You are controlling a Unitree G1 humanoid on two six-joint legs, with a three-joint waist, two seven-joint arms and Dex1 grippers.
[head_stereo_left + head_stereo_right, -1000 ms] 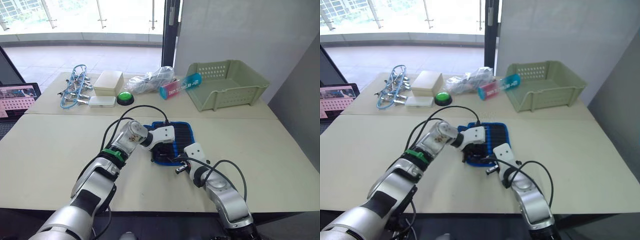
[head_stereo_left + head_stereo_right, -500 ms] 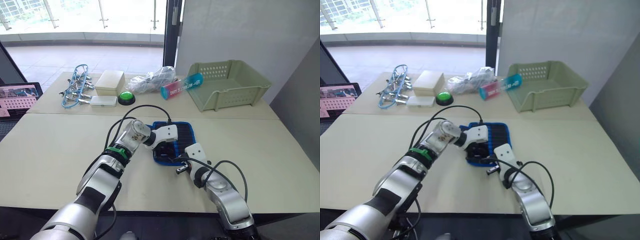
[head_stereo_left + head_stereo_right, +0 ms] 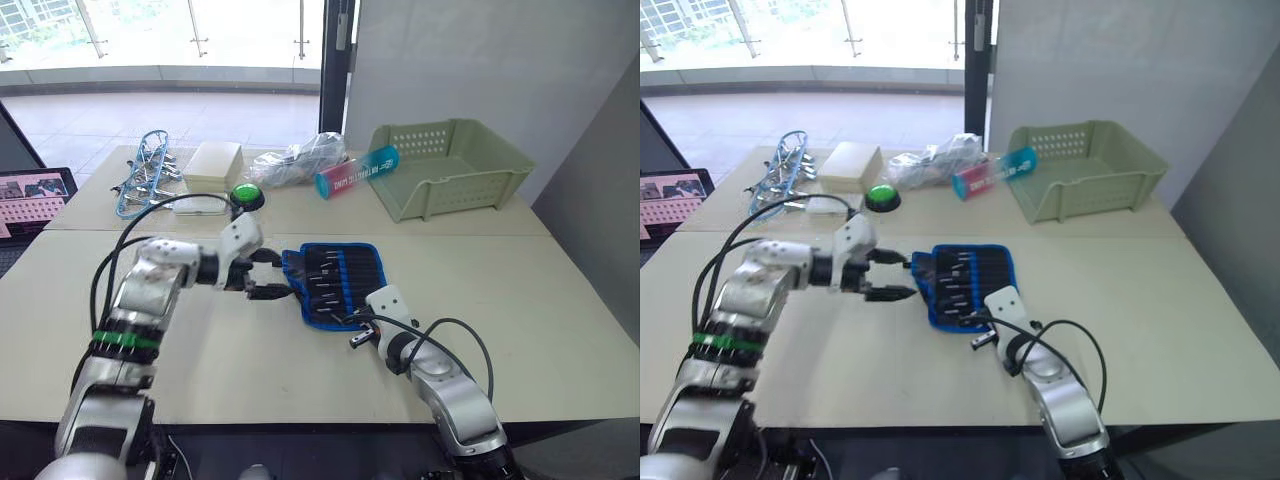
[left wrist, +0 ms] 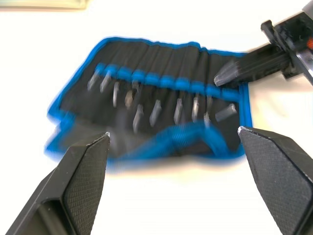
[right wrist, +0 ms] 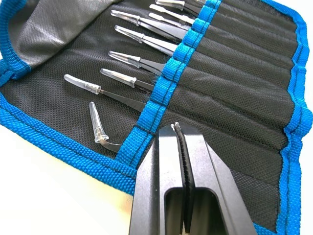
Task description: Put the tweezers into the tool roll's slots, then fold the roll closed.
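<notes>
Black woven fabric edged in bright blue binding made up the tool roll (image 3: 335,283), which lay opened flat near the middle of the pale desk (image 3: 520,300). Across it ran the slots (image 5: 234,93), narrow parallel pockets divided by stitching and capped by a blue band. The tweezers (image 5: 134,39) sat in those pockets, slim dark shanks with silvery, glassy-looking tips poking out over the coarse mesh lining; one tip near the edge was bent at an angle. We judged the loading step finished, so the fold was the step in hand.

Our right hand (image 5: 180,128) had its two black fingers pressed together with nothing between them, their tip resting on the roll's near blue edge. Our left hand (image 3: 268,274) hung beside the roll's left edge, apart from it, its fingers spread wide and empty.

Next, we judged, the left hand would need to catch the floppy left flap and carry it over the tips while the right pinned the cloth against sliding. Soft fabric might buckle, and loose tweezers could slip out.

Farther back on the desk stood a pale green perforated basket (image 3: 450,170), a green push button (image 3: 245,195), a crinkled clear bag (image 3: 300,160) and a blue-and-metal bundle of clips (image 3: 145,180).
</notes>
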